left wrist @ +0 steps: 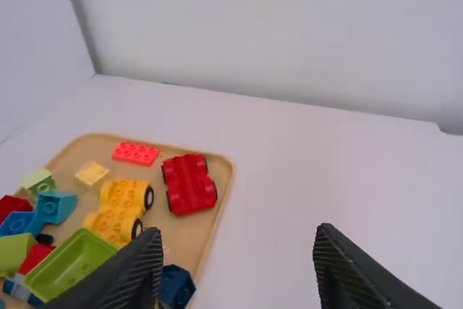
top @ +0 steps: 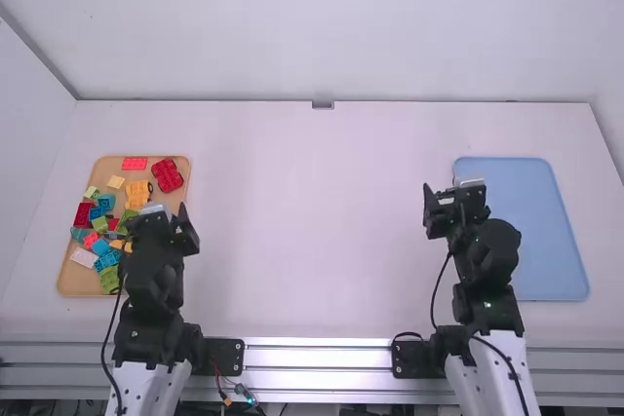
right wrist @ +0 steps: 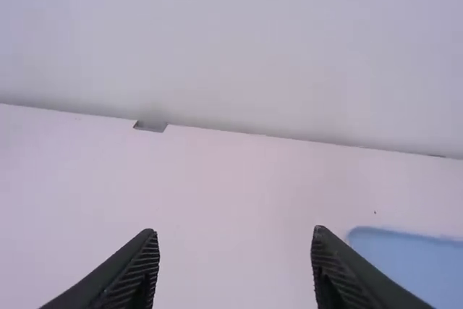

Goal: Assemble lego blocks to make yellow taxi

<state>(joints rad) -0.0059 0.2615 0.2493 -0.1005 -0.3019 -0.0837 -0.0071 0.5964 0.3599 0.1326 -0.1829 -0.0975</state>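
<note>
My left gripper is over the right part of the wooden tray, open and holding nothing; in its own wrist view the gripper spans the tray's edge. A yellow wheeled base lies on the tray beside a red wheeled base. Near them are a light yellow brick, a flat red brick and a green hollow piece. My right gripper is at the blue mat's left edge, also open with nothing in it, as its wrist view shows the gripper too.
A blue mat lies on the table's right side. Several blue, green, red and pink blocks crowd the tray's near part, partly behind the left arm. White walls stand behind and at the sides; bare white table stretches between the arms.
</note>
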